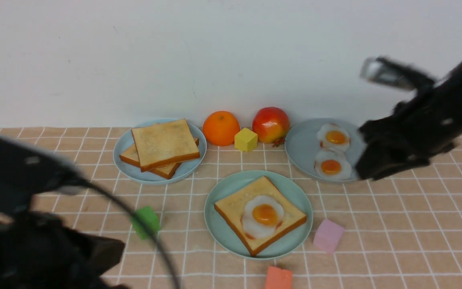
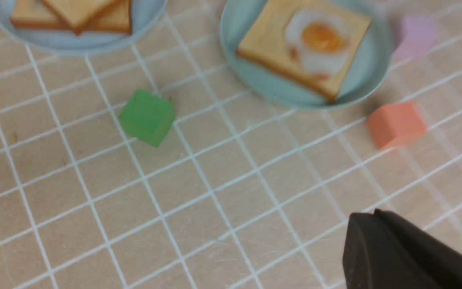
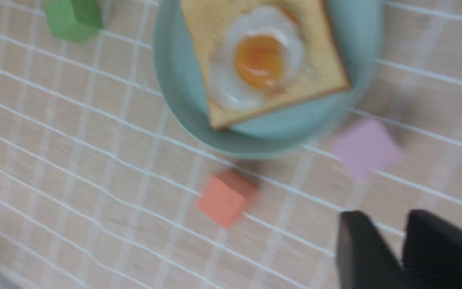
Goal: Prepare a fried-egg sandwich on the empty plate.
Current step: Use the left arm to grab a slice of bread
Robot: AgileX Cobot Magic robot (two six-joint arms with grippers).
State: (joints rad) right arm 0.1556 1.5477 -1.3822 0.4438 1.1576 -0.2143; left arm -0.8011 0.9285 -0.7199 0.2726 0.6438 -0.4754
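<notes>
Right pincer (image 3: 402, 224): fingers partly open, nothing between them, blurred above the worktop (image 1: 395, 224) at the 3 o'clock rim of the grey-blue plate (image 1: 301, 148), beside its two bare eggs (image 1: 331, 166); left pincer (image 2: 365, 216): only a dark tip visible, spread cannot be told, low at 8 o'clock in the front view, its cable crossing the green cube (image 1: 150, 214). Mint-green plate (image 1: 291, 241), centre: fried-egg sandwich (image 1: 264, 214) half-built, one toast slice with egg uppermost. Around that plate: stacked toast (image 1: 165, 142) on pale blue plate (image 1: 124, 140) at 10 o'clock; orange (image 1: 221, 127), yellow cube (image 1: 246, 139), apple (image 1: 271, 124) at 12; pink cube (image 1: 328, 236) at 3, just beside; coral cube (image 1: 278, 278) at 6.
</notes>
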